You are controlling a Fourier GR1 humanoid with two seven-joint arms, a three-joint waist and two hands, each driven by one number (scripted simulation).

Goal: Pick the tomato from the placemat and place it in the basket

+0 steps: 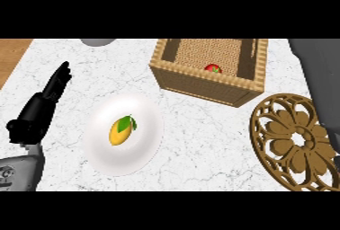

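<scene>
- Left hand (pixel 38 112): near left edge of the counter, fingers straight and pointing away from the robot, holding nothing. Looks like a resting pose. Risk: any sideways swing toward the centre would meet the plate first.
- Placemat (pixel 295 143): brown openwork disc, near right. No tomato on it. Its far edge sits close to the basket's near corner; contact not discernible. Risk: an arm dragging across it could slide it into the basket.
- Plate (pixel 100 155): white, just right of the left hand, carrying a yellow fruit (pixel 121 130) with green leaves. Not part of the task. Risk: a nudge would roll the fruit off.
- Basket (pixel 199 87): woven, far centre-right, open top.
- Tomato (pixel 212 68): lies inside the basket, against the near wall, partly hidden by the rim. Judgement: the placing appears done. The residual risk is disturbance, not a miss.
- Grey shape (pixel 319 76): along the right edge beside the basket, possibly the right forearm; cannot confirm. Right hand not visible, so its state is unknown. Risk: if that is the arm, pulling back low could catch the basket's rim and shift or tip it.
</scene>
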